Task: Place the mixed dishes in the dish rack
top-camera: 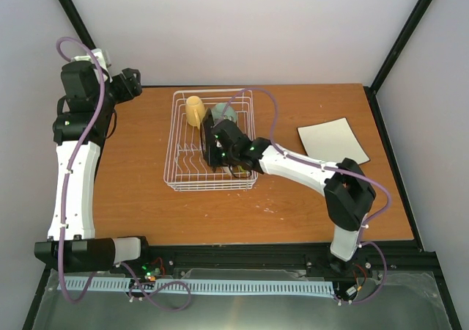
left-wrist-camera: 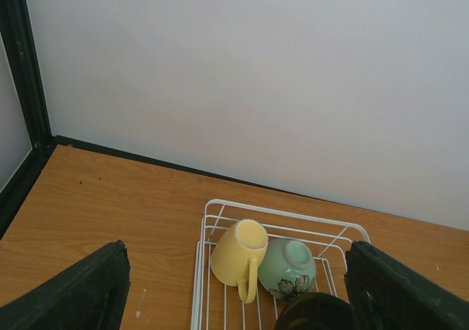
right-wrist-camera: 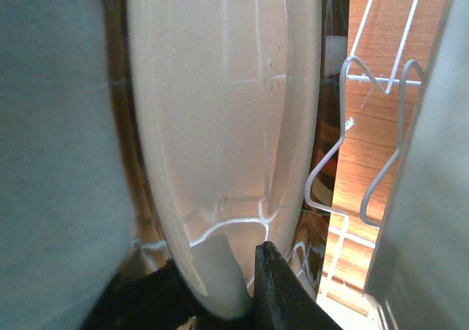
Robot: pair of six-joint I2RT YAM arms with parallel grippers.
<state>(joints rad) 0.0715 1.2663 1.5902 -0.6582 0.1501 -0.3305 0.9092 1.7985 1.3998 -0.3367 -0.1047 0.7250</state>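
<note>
The white wire dish rack [top-camera: 176, 172] stands mid-table. A yellow cup [top-camera: 195, 110] and a pale mint bowl [top-camera: 225, 113] lie at its far end, side by side, also seen as cup [left-wrist-camera: 238, 260] and bowl [left-wrist-camera: 287, 269] inside the rack [left-wrist-camera: 220, 205]. My right gripper [top-camera: 216, 143] reaches into the rack and is shut on a dark-rimmed cream plate [right-wrist-camera: 220, 110] held on edge; its fingers [right-wrist-camera: 275, 286] pinch the lower rim beside the rack's prongs [right-wrist-camera: 330, 169]. A square white mat [top-camera: 332, 141] lies on the table at the right. My left gripper [top-camera: 132, 84] hovers open and empty at the far left.
Black frame posts [top-camera: 403, 37] and white walls close in the table at the back and both sides. The right arm's white link [top-camera: 293, 165] stretches across the table from its base to the rack.
</note>
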